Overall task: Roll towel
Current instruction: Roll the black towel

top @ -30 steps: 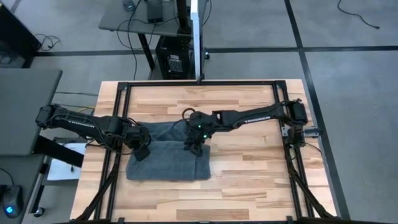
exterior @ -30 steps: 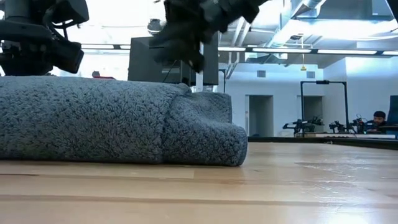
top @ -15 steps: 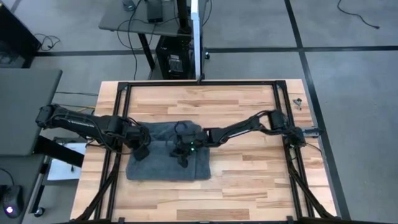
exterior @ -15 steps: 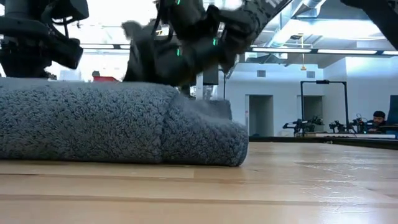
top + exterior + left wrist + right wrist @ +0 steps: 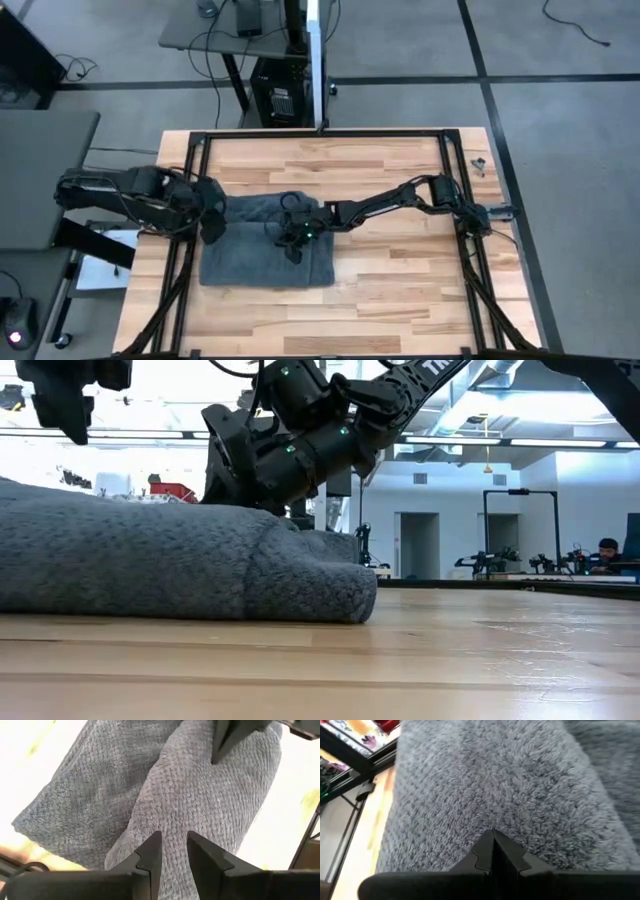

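Right tool (image 5: 291, 243) lowered onto towel (image 5: 255, 268), fingers now together, left tool (image 5: 172, 851) narrowly parted above it

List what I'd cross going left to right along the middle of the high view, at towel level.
Left hand at the towel's left edge → towel → right hand, shut, over the towel's right part → bare wooden table → black frame rail on the right.

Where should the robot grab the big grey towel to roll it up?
Probably the towel's far folded edge, coming down from above. It lies flat there, so lifting that edge lets it roll toward the near side. The right pincer presses on top, shut.
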Controlling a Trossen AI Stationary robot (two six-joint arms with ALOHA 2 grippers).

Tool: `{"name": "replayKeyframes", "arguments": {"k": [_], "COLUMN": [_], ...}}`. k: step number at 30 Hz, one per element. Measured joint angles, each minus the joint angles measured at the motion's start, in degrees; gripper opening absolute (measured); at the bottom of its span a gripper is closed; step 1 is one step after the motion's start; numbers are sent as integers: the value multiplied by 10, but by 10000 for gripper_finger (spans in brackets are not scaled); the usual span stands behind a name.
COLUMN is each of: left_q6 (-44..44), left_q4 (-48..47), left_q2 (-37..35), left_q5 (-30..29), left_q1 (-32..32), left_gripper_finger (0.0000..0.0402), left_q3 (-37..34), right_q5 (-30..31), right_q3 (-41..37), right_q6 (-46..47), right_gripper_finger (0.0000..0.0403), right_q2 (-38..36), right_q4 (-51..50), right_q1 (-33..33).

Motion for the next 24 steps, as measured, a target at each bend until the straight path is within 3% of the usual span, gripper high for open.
{"name": "replayKeyframes", "arguments": {"k": [6,11,17,24], "left_q6": [-23,-26,-100,-97], "left_q4": [91,222,221,231], "left_q2": [-7,6,11,12], "left_q5": [18,24,41,63], "left_q1": [-18,-51,-94,-106], "left_gripper_finger": [72,72,72,72], "left_q3": [-55,-168,-282,-257], "right_q5": [-3,-3,-3,-7], "right_q3": [1,17,17,16], "right_q6": [0,0,0,-2], "right_gripper_finger": [0,0,0,0], "right_q2": [-1,-5,-3,-24], "right_q4": [4,11,-25,-37], "right_q1": [-3,-3,-3,-10]}}
